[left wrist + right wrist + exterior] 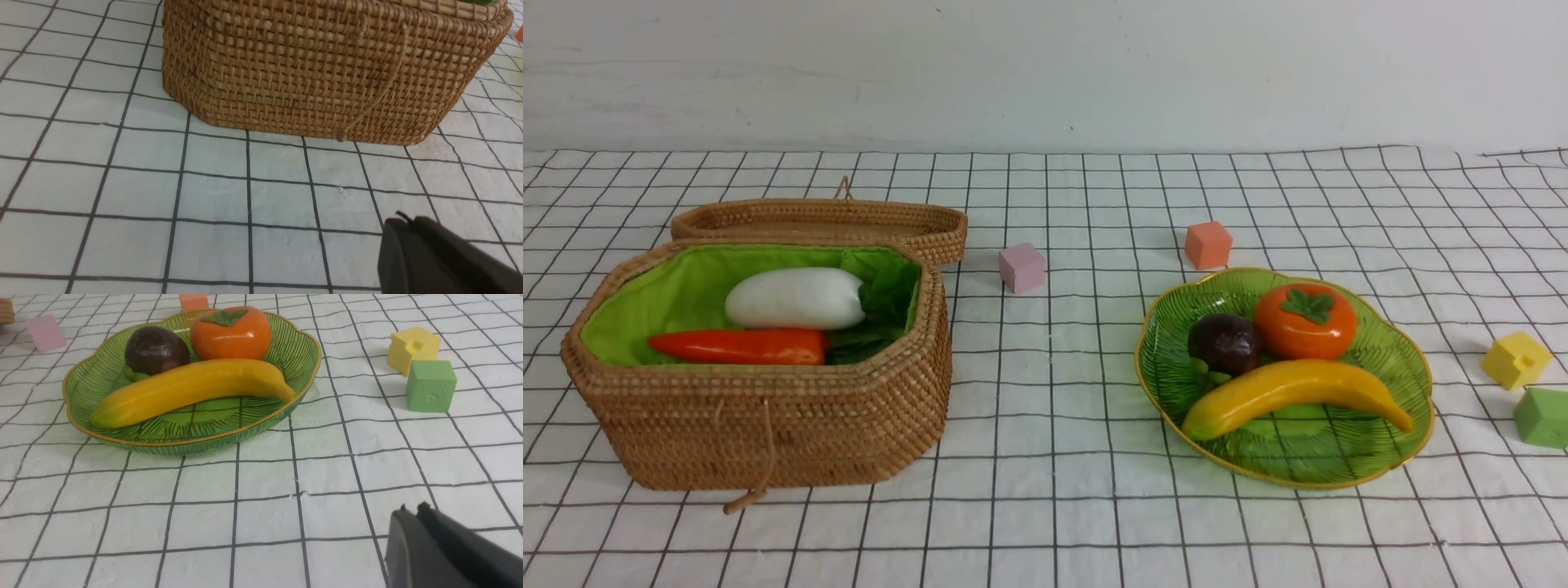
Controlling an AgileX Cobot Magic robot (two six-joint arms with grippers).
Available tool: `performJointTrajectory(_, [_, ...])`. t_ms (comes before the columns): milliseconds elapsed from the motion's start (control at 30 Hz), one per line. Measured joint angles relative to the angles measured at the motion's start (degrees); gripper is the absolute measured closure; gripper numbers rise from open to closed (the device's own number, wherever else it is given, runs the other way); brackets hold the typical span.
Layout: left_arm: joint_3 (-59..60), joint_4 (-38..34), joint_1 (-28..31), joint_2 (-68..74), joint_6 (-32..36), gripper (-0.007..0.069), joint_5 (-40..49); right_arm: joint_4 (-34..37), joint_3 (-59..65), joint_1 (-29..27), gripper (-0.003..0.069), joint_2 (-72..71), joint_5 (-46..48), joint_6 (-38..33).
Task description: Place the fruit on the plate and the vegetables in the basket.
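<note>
On the checked cloth (1062,506), the woven tan basket (768,416) sits at left, its green lining (686,286) showing a white radish (795,298) lying just beyond an orange-red carrot (739,346), two vegetables in view with dark leaves bunched at their right ends. Its shallow wicker lid (821,220) lies just behind it, and a cord loop (760,465) hangs down the near wall.

At right, the ribbed green glass plate (1409,408) with its wavy gold rim carries three fruits: a yellow banana (1294,394) across the near half, a dark purple mangosteen (1225,343) and a glossy orange persimmon (1305,321) side by side behind it.

Four foam cubes lie loose: pink (1022,267) between lid and plate, orange (1208,244) just beyond the plate's far rim, yellow (1516,359) and green (1542,417) close together near the right edge.

Bare cloth runs between basket and plate and along the whole near side.

My left gripper (402,218) hangs over bare cloth on the near side of the basket, its jaws pressed together with nothing between them. My right gripper (412,509) hangs over bare cloth on the near side of the plate, jaws drawn almost together and gripping nothing.
</note>
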Motion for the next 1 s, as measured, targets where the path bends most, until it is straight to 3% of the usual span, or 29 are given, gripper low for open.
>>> performJointTrajectory(1000, [0.00, 0.00, 0.00, 0.00, -0.10, 0.0629, 0.00, 0.00, 0.00, 0.00, 0.0585, 0.00, 0.00, 0.00])
